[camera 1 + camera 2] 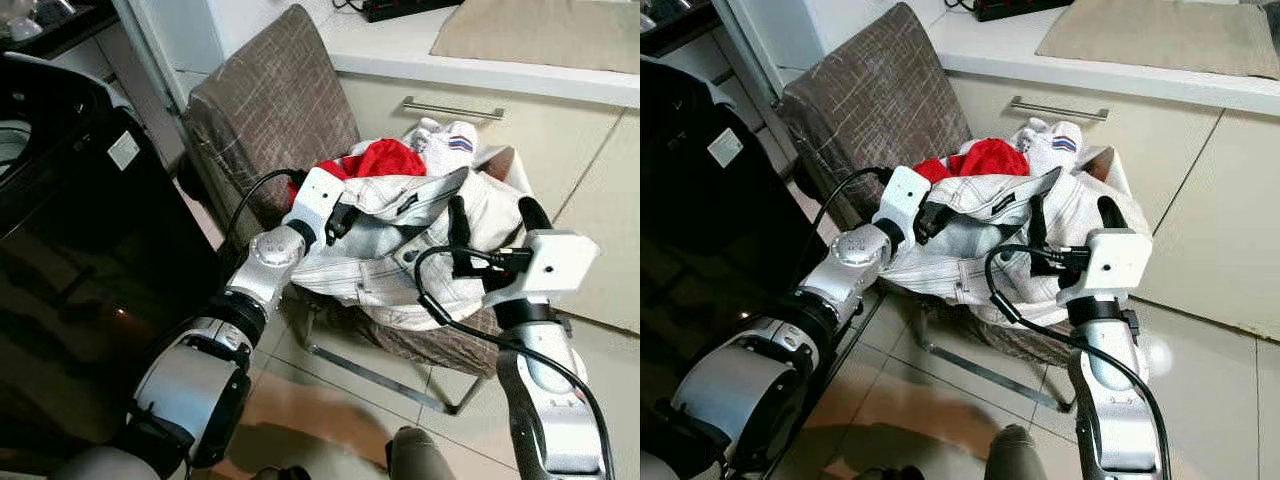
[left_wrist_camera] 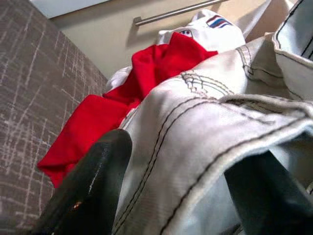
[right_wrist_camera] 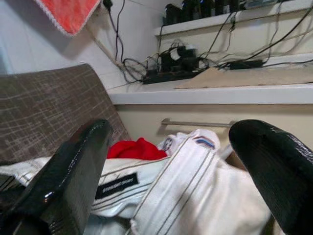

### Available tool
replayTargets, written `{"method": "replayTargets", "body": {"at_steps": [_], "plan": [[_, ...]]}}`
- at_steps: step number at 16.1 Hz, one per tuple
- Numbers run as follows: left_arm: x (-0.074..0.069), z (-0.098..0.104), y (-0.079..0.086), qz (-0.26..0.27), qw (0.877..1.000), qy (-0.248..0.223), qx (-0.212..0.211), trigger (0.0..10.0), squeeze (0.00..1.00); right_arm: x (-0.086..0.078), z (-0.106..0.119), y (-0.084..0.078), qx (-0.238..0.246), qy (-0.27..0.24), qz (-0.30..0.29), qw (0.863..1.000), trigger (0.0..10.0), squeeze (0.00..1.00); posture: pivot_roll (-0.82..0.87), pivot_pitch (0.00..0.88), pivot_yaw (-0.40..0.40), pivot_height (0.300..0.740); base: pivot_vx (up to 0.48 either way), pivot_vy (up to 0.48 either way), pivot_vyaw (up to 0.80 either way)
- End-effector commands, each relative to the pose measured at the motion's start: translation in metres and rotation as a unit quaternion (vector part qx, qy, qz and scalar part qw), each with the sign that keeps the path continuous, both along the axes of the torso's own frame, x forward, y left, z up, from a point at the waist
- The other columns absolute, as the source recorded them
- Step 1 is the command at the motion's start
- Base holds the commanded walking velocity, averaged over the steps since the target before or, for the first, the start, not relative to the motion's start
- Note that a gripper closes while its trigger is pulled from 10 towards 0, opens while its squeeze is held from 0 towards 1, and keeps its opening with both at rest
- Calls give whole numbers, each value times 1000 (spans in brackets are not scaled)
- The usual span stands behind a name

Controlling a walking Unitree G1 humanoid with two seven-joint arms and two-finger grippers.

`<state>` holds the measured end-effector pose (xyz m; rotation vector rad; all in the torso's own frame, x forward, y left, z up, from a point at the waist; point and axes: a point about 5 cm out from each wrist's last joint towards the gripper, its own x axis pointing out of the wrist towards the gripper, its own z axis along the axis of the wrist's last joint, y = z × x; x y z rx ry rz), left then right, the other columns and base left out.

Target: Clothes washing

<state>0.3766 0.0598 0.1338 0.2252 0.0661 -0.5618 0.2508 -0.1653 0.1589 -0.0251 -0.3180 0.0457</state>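
**Both pincers at the pale jeans on the chair**

The brown chair [image 1: 270, 110] is hemmed in: a black appliance [image 1: 70, 200] on its left, a cream cabinet [image 1: 500, 130] behind and right, tiled floor [image 1: 330, 400] open on the near side. The pale jeans [image 1: 400, 250] lie rumpled across the seat, long axis roughly left to right, over a red garment [image 1: 385, 158]. My left gripper [image 2: 178, 186] is open around a jeans fold. My right gripper [image 1: 490, 225] stands spread wide, holding nothing, above the jeans' right end.
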Motion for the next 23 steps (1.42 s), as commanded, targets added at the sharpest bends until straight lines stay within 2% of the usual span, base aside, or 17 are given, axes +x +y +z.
{"method": "replayTargets", "body": {"at_steps": [1,3,5,11,13,15,16,18,19,20,21,22,23], "plan": [[-1,-2,2,-6,1000,-1,2,0,0,1,-1,5,2,6,7,1000,10000,0,-325,90,152,740,0,0,0],[-1,-2,3,-4,1000,-3,3,0,0,3,-1,5,1,6,7,1000,10000,0,-319,86,151,740,0,0,0],[-3,-3,2,-20,999,-20,23,0,0,4,-2,6,1,6,9,1000,10000,0,-318,81,149,740,0,0,0],[-7,-8,0,-29,999,-17,20,0,0,4,-2,5,0,8,9,1000,10000,0,-320,78,147,740,0,0,0],[-13,-13,-8,-56,998,-1,-20,0,0,6,-4,2,0,16,6,1000,10000,0,-323,69,139,740,0,0,0],[-15,-16,-10,-53,997,20,-50,0,0,9,-5,-1,5,24,0,1000,10000,0,-320,70,138,740,0,0,0],[-14,-15,-10,-50,996,29,-71,0,0,10,-6,-2,7,27,-4,1000,10000,0,-316,71,138,740,0,0,0],[-9,-6,-10,-35,985,62,-157,0,0,13,-7,-4,14,31,-10,999,10000,0,-312,69,138,740,0,0,0],[-7,-3,-10,-29,980,73,-184,0,0,14,-7,-4,15,31,-10,999,10000,0,-310,67,140,740,0,0,0],[-4,2,-10,-20,969,93,-230,0,0,15,-7,-3,16,31,-10,999,10000,0,-310,67,140,740,0,0,0],[0,8,-8,-1,950,122,-288,0,0,16,-7,-3,18,31,-10,999,10000,0,-306,67,142,740,0,0,0],[5,21,-9,-4,927,138,-349,0,0,16,-7,-2,19,32,-10,999,10000,0,-306,67,142,740,0,0,0],[10,49,-6,-22,911,115,-395,0,0,18,-8,-2,21,34,-10,999,10000,0,-303,69,143,740,0,0,0]]}}
